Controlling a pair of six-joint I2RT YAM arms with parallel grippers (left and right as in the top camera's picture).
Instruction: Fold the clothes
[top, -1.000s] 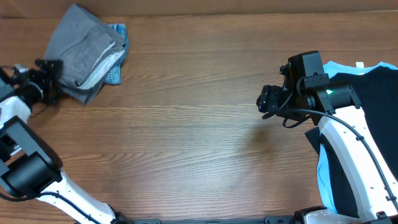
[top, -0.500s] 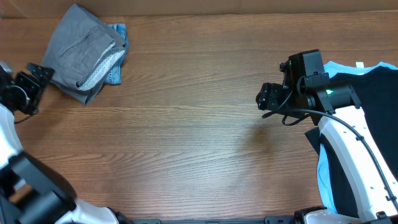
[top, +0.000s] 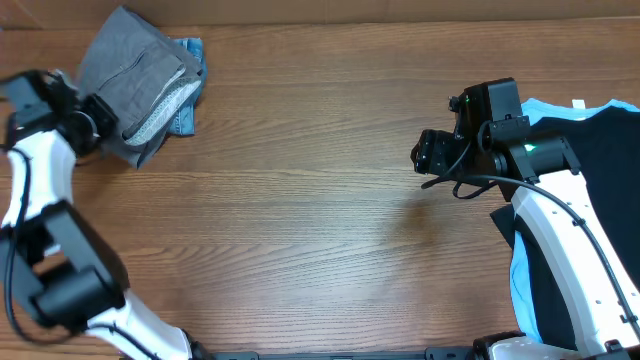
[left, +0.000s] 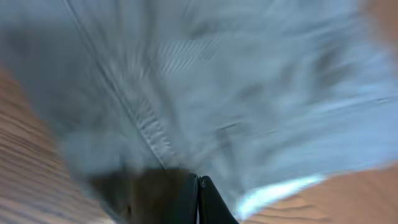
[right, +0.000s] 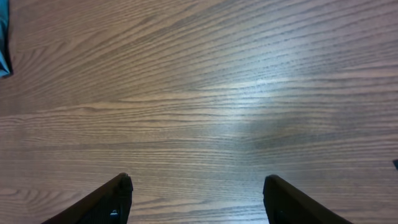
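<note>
over in the far left corner of the worktop (top: 300, 220), the grey shorts (top: 135, 75) lie folded on the blue denim shorts (top: 190, 50). the left pincer (top: 92, 112) sits closed at their edge, though whether it pinches cloth i cannot tell. the right pincer (top: 422, 160) hangs open above bare wood, with the black tee (top: 610, 170) and light-blue garment (top: 545, 105) heaped by its arm.
</note>
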